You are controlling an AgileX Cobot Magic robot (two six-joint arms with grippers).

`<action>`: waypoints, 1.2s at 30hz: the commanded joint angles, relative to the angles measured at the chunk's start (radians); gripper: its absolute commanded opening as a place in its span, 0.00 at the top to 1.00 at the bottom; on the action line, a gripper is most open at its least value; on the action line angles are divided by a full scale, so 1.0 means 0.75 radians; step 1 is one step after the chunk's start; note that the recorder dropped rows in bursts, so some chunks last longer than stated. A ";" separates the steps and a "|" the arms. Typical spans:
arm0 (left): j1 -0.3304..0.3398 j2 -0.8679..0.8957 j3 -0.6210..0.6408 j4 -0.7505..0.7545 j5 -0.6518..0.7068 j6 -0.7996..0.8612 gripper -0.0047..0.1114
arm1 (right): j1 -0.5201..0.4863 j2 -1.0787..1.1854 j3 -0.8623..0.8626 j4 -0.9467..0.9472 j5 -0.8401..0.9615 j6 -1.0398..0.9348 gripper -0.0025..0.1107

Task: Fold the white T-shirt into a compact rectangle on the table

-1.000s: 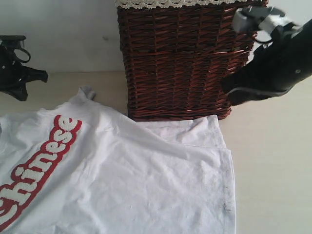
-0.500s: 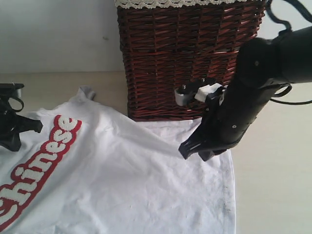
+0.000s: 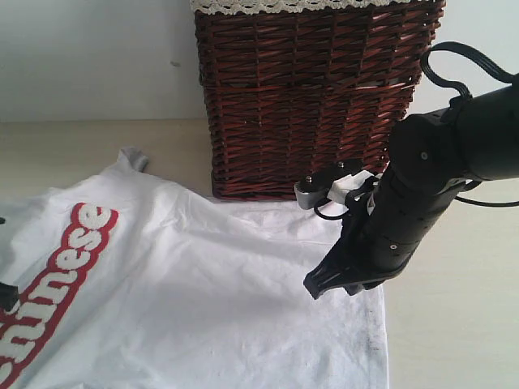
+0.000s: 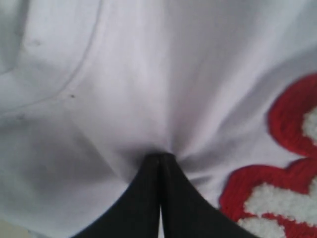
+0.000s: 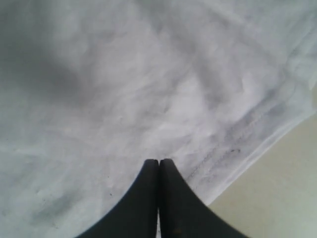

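Pinching the white T-shirt (image 3: 227,300), left tool (image 4: 159,156) is closed; right tool (image 5: 158,161) closed above it.

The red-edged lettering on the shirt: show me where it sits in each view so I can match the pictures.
Exterior view: the lettering runs diagonally at lower left on the white T-shirt.
Left wrist view: the lettering lies close beside the closed left gripper.
Right wrist view: not in it; plain cloth and table only.
Shared landmark: the white T-shirt's cloth, in all three.
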 commanded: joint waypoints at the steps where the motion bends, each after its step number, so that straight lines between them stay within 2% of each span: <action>1: -0.001 0.013 0.075 -0.008 0.089 -0.028 0.96 | 0.004 -0.045 0.005 0.006 0.005 -0.011 0.98; 4: -0.001 0.006 0.083 -0.052 0.102 -0.007 0.96 | 0.004 -0.076 0.005 0.008 -0.004 -0.011 0.98; 6: -0.008 -0.016 0.083 -0.134 0.087 0.082 0.96 | 0.004 -0.086 0.005 0.011 -0.017 -0.011 0.98; 12: -0.017 -0.162 -0.007 -0.563 -0.007 0.456 0.96 | 0.004 -0.086 0.005 0.021 -0.070 -0.021 0.98; 15: -0.017 -0.281 -0.074 -0.675 -0.203 0.497 0.96 | 0.004 -0.086 0.005 0.021 -0.079 -0.021 0.98; 18: -0.017 -0.390 -0.107 -0.740 -0.497 0.481 0.96 | 0.004 -0.086 0.003 0.021 -0.087 -0.021 0.98; 22: -0.031 -0.401 -0.120 -0.810 -0.811 0.514 0.94 | 0.004 -0.086 0.003 0.021 -0.110 -0.021 0.98; 25: -0.056 -0.279 -0.198 -0.808 -0.883 0.521 0.81 | 0.004 -0.086 0.003 0.056 -0.130 -0.021 0.98; 30: -0.097 0.004 -0.417 -0.773 -0.916 0.521 0.43 | 0.004 -0.086 0.003 0.056 -0.142 -0.021 0.98; 32: -0.106 0.109 -0.494 -0.770 -0.901 0.521 0.39 | 0.004 -0.086 0.003 0.056 -0.144 -0.021 0.98; 36: -0.108 0.265 -0.617 -0.770 -0.812 0.521 0.41 | 0.004 -0.086 0.003 0.081 -0.147 -0.021 0.98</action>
